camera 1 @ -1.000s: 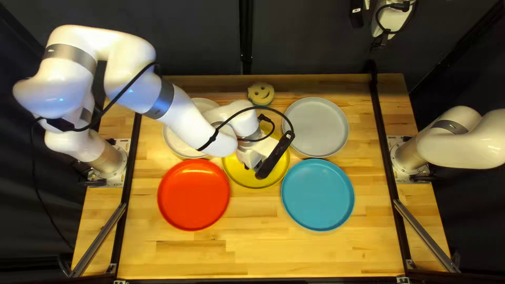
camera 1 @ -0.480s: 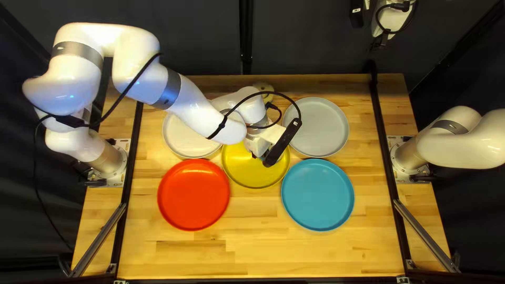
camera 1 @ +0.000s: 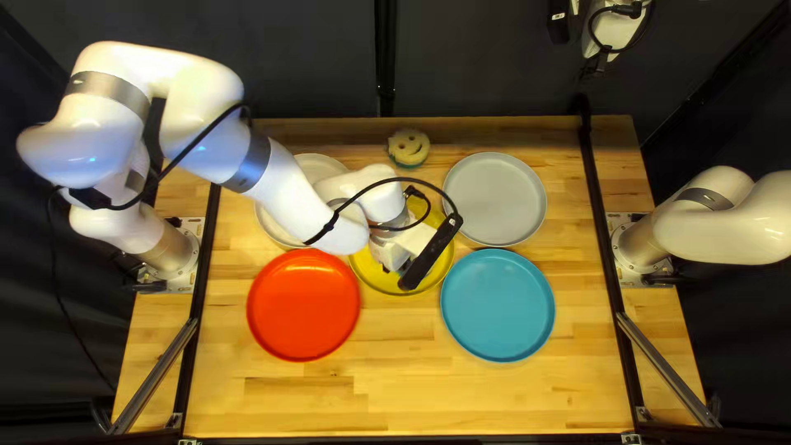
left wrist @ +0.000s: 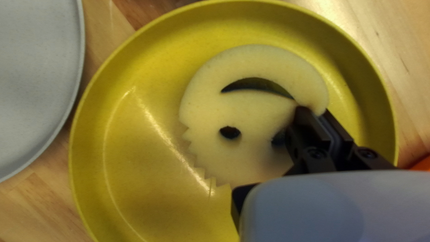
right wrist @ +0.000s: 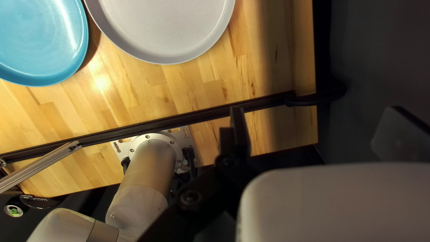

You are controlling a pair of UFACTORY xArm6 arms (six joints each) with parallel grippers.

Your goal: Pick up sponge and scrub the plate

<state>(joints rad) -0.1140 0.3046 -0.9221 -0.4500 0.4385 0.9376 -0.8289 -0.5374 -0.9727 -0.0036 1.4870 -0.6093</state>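
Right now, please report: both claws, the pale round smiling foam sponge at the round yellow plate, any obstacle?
Left claw closed on sponge, over plate. Right claw open, empty. No obstacle seen inside plate's rim.

Wooden tabletop [camera 1: 395, 395] — yellow plate [camera 1: 378, 278] under the left jaws, red plate [camera 1: 303, 305] and blue plate [camera 1: 498, 305] either side — white plate [camera 1: 324, 166], grey plate [camera 1: 498, 199] and smiley sponge [camera 1: 409, 149] beyond them.

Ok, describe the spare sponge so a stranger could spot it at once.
Start at the far edge of the wooden table in the top left view. Just inside it, beyond the yellow plate, lies the spare sponge, a pale smiling disc. It sits on bare wood, whereas the other sponge is in my left gripper.
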